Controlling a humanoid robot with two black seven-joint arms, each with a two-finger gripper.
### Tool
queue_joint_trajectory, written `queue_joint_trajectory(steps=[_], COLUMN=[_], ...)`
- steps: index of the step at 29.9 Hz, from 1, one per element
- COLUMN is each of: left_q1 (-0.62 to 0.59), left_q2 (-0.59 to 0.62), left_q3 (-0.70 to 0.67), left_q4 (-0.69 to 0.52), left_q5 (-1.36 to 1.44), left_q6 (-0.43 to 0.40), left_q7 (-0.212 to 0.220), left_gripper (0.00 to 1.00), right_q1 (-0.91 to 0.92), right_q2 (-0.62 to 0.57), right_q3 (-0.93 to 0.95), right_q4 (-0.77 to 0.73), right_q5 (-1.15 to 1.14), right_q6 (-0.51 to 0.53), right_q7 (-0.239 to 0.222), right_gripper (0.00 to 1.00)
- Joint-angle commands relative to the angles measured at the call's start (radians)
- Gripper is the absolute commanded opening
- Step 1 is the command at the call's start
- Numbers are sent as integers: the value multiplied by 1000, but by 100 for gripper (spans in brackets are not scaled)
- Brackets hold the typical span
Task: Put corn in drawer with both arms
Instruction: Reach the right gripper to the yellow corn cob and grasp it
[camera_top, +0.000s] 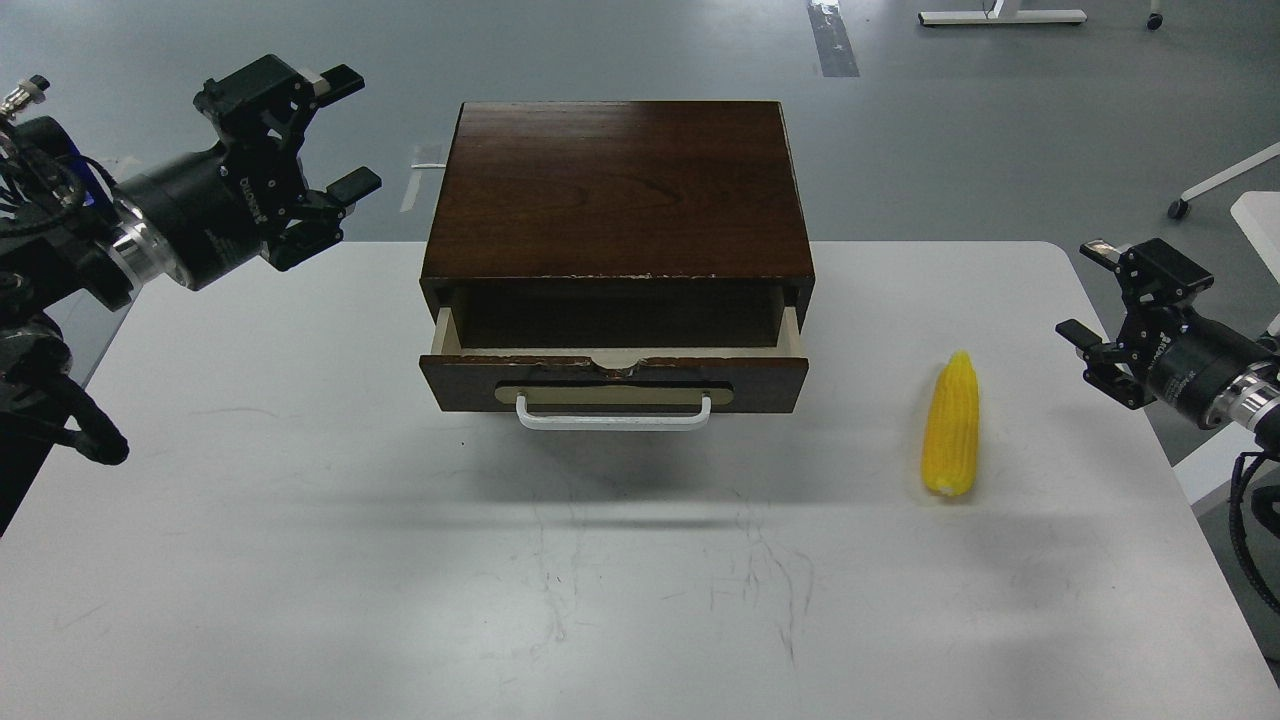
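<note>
Lay untouched right of the part-open dark brown wooden drawer (614, 385): bright yellow tapered corn (951, 425), with both black arms' jaws spread wide, empty, flanking that drawer.

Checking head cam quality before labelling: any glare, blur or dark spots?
Head view: sharp overall; soft sheen on the wooden box top; drawer interior dark, contents unreadable; faint shadow below the drawer front on the table; corn evenly lit, slightly saturated.
</note>
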Motion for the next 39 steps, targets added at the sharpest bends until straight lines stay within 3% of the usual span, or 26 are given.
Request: queue_joint_trajectory(steps=[1, 5, 12, 19, 25, 30, 39], left_q1=[90, 167, 213, 213, 213, 213, 213], left_q2=[-49, -93, -127, -129, -129, -130, -129], left_q3=[-84, -170, -210, -212, -213, -216, -219], left_q4=[83, 136, 139, 140, 140, 142, 148], left_q5=[-62, -69, -60, -56, -54, -54, -54], left_q6=[-44, -90, -90, -90, -90, -88, -90], left_q7=[0, 0, 0, 0, 0, 0, 0], left_gripper=[98, 98, 98, 98, 98, 98, 98], right_q1=[1, 4, 47, 165, 208, 206, 208], right_q2=[-65, -108, -109, -34, 82, 104, 118], right_q3=[-5, -5, -26, -215, -265, -276, -308], right_q4=[48, 97, 141, 102, 31, -9, -13], right_q5=[-252, -486, -722, -729, -724, -723, -723], right_q6=[-6, -26, -29, -31, -34, -28, -24], right_q7=[0, 0, 0, 0, -10, -42, -45], right_gripper=[100, 100, 100, 100, 99, 99, 99])
